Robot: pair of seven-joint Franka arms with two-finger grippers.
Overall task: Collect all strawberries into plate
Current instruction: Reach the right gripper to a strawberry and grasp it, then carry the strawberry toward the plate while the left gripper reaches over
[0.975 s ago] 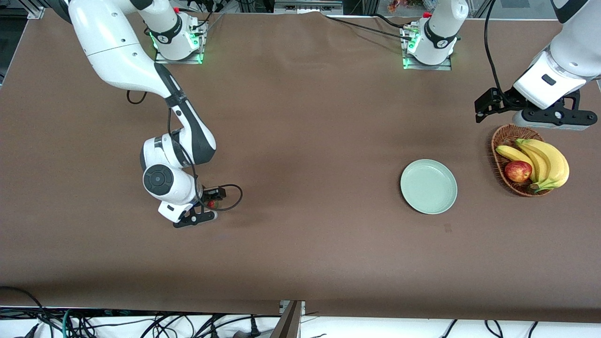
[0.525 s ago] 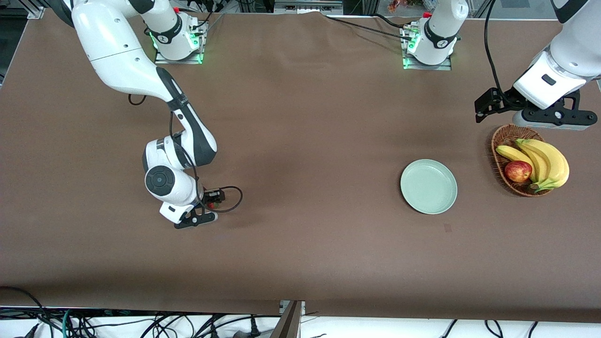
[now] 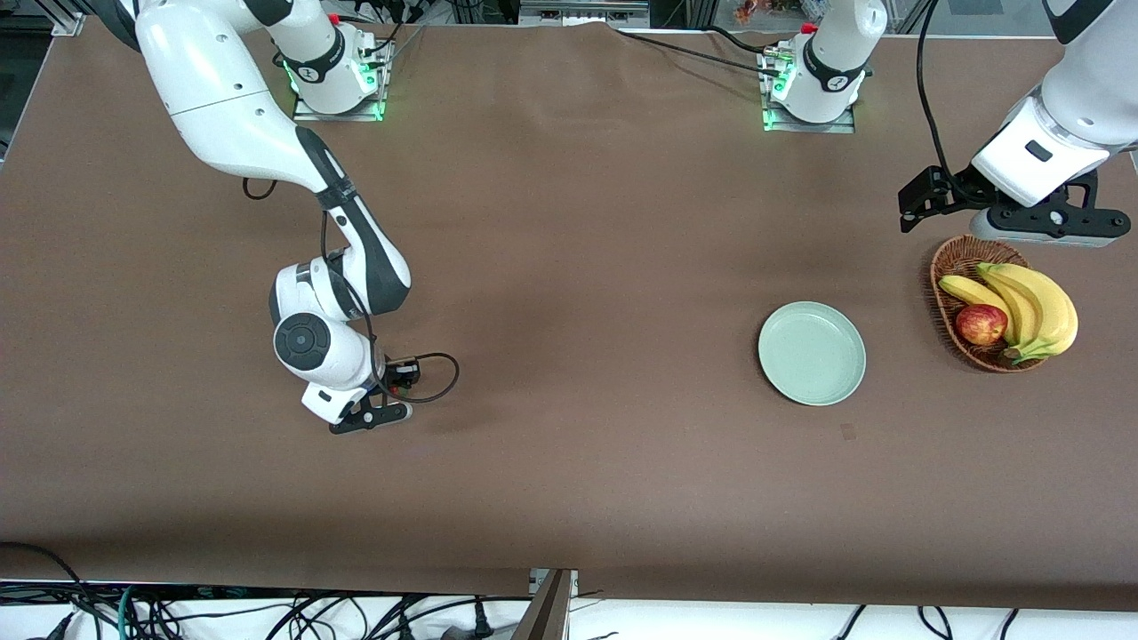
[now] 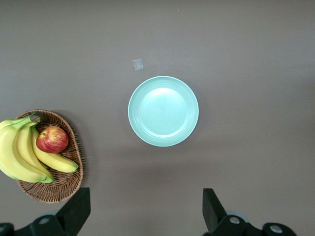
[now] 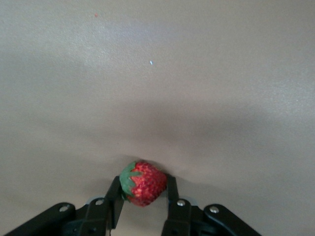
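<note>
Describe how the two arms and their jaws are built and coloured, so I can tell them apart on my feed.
Both arms are glossy white with dark grey joint sections, on bases lit green. The right arm's wrist carries a round dark grey cap and a looping black cable; the right gripper has slim black jaws with silver screws. The left gripper has broad black jaws on a white hand, with a black cable running up the arm.

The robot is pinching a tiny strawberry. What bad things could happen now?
The right pincer holds the strawberry only by its fingertips, so it might slip out on the way. Squeezing harder could squash it. The plate sits toward the left arm's end of the table, so the long carry gives more chances to drop it. The left pincer waits open above the table.
</note>
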